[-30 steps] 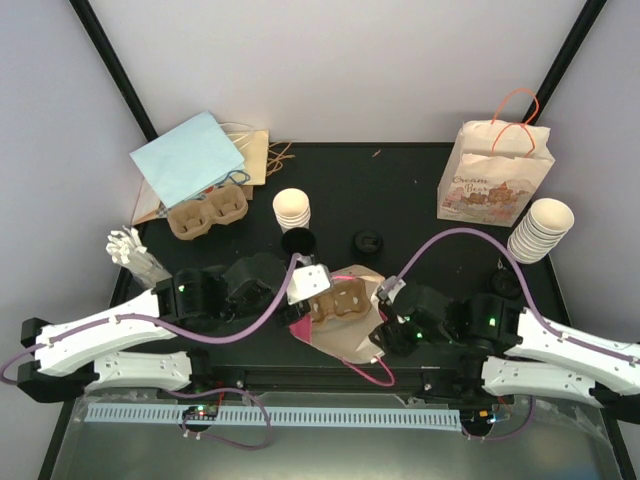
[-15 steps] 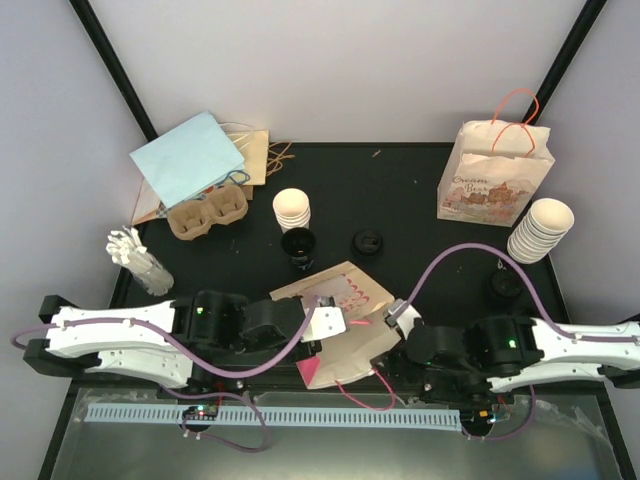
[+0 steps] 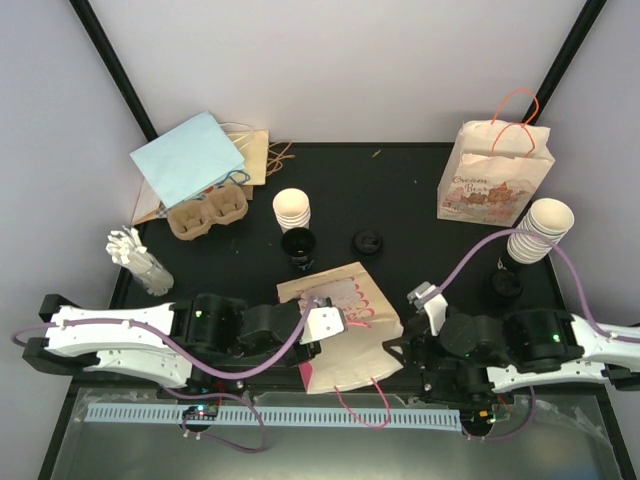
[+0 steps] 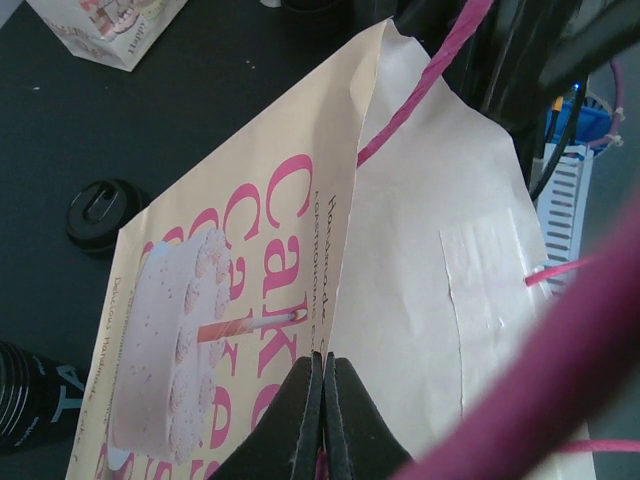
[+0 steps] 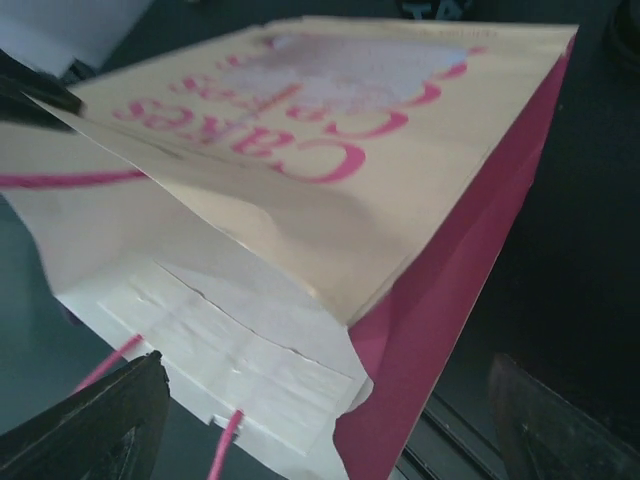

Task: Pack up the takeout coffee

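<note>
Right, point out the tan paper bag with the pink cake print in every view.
Top external: tan paper bag with pink cake print, lying flat, low-centre in the picture.
Left wrist: bag fills the frame, printed face left.
Right wrist: bag fills the upper frame, mouth nearest.
Shared landmark: its pink lettering.

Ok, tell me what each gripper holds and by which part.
The left gripper is shut on the paper bag, pinching the rim of its printed panel at the mouth. The right gripper is open and holds nothing.
</note>
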Motion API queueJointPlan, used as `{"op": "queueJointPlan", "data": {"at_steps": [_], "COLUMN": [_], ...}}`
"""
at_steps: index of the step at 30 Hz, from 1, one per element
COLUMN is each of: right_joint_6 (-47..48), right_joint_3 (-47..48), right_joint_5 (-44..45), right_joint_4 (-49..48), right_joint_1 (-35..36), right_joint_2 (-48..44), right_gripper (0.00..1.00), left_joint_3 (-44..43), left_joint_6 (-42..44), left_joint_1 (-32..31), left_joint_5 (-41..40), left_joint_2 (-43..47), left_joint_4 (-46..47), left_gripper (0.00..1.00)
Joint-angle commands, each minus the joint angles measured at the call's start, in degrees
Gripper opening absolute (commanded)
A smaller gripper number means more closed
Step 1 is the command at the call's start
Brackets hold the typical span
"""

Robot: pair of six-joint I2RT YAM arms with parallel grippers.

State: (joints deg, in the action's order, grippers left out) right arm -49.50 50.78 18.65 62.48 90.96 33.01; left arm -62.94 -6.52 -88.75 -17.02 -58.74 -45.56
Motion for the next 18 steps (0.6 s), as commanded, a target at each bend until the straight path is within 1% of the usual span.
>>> {"op": "queueJointPlan", "data": {"at_steps": [1,3,5,8,11,16,18], "right_joint_6": [0.33,1.54,3.30,7.07,13.53,23.33,27.10], "right_joint_3": [6.20,8.19,9.68,10.82,12.60,17.78,19.50], "right_joint_5": [4.85,5.44,5.84,5.13,2.35,-1.60,-2.58], "right_joint_4": [4.06,4.95,5.04,3.41,0.29,-1.71,-1.66], "right_joint_1": [0.31,0.34,0.32,0.31,0.36,0.29,0.36], "right_joint_2": [0.54,1.41,1.85,2.29,3.73,10.26,13.37], "right_gripper": [0.88,0.85,0.80,0.66,0.53,0.24,0.06], "left_joint_3": [0.08,0.17,0.42,0.21,-0.43,-0.97,-0.96], "left_joint_6": [-1.97,-2.29,-2.66,-3.24,-3.74,-3.26,-3.10], "left_joint_1": [-0.37,-0.37,-0.24,0.42,1.83,3.55,4.06], "left_joint_5": [-3.08,-3.86,-4.74,-5.28,-4.93,-3.51,-3.09], "left_joint_2": [1.16,1.34,1.45,1.23,0.89,1.50,1.85], "left_joint_4": [2.04,2.70,3.24,3.33,3.12,4.15,4.39], "left_gripper": [0.02,0.02,0.02,0.01,0.02,0.02,0.02]}}
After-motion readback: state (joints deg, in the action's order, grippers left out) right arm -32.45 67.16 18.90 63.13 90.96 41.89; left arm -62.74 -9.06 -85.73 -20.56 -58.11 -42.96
